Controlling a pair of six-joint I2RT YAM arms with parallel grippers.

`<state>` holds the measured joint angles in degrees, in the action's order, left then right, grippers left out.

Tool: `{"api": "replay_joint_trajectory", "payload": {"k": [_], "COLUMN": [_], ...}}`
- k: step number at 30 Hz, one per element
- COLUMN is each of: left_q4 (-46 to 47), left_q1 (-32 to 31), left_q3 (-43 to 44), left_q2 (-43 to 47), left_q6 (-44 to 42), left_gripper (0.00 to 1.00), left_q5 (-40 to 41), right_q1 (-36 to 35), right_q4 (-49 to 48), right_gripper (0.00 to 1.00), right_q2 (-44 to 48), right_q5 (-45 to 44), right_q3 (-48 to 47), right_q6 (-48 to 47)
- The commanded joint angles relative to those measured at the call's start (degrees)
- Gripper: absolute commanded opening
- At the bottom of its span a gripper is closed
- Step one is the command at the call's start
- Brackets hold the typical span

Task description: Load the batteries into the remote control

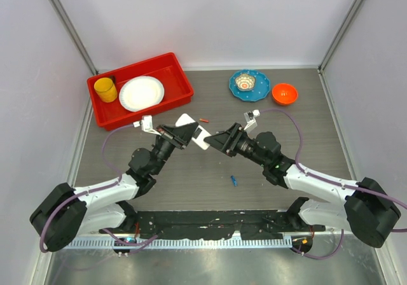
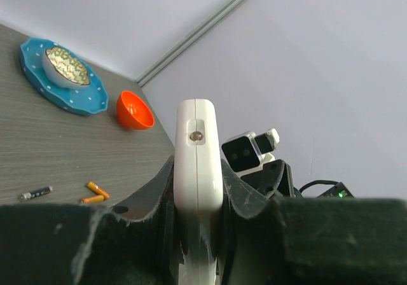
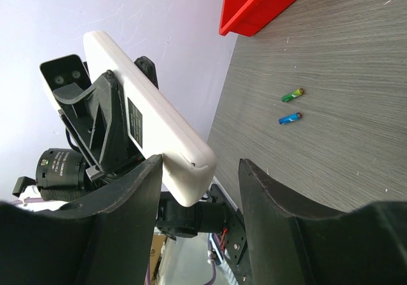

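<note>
My left gripper point(image 1: 182, 134) is shut on the white remote control point(image 1: 201, 137) and holds it above the table's middle. In the left wrist view the remote control point(image 2: 198, 151) stands edge-on between the fingers. My right gripper point(image 1: 217, 139) is open, its jaws straddling the remote's free end point(image 3: 187, 161); one finger point(image 3: 130, 193) lies against it, the other stands apart. One orange-red battery point(image 1: 204, 119) and a blue battery point(image 1: 234, 180) lie on the table. The left wrist view shows two orange batteries point(image 2: 96, 188) and a dark one point(image 2: 35, 193). The right wrist view shows a green one point(image 3: 293, 94) and a blue one point(image 3: 290, 118).
A red tray point(image 1: 172, 65) at the back left holds a yellow cup point(image 1: 105, 90) and a white plate point(image 1: 141, 93). A blue plate point(image 1: 259, 88) with a small bowl point(image 1: 245, 81) and an orange bowl point(image 1: 284, 93) stand at the back right.
</note>
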<state>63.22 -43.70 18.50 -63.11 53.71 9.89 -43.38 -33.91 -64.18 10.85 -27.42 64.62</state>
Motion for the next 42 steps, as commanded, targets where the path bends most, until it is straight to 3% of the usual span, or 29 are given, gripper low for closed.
{"api": "replay_joint_trajectory", "payload": {"k": [1,18,42], "left_q4": [4.63,5.07,5.51], "left_q1": [0.02,-0.24,-0.24], "left_q3": [0.39,0.22,-0.31], "left_q2": [-0.61,-1.05,-0.35], "left_q6": [0.25,0.16,0.08], "left_gripper": [0.0,0.0,0.0], "left_q5": [-0.66,-0.31,1.97], "right_q1": [0.13,0.22,0.13], "right_q4": [-4.23,-5.55,-5.02], "right_gripper": [0.56,0.38,0.23], "right_q2": [-0.94,-2.97,-0.95], "right_q5": [0.75,1.89,2.42], "right_q3": [-1.67,-1.5,0.7], "right_q6": [-0.37,0.16,-0.55]}}
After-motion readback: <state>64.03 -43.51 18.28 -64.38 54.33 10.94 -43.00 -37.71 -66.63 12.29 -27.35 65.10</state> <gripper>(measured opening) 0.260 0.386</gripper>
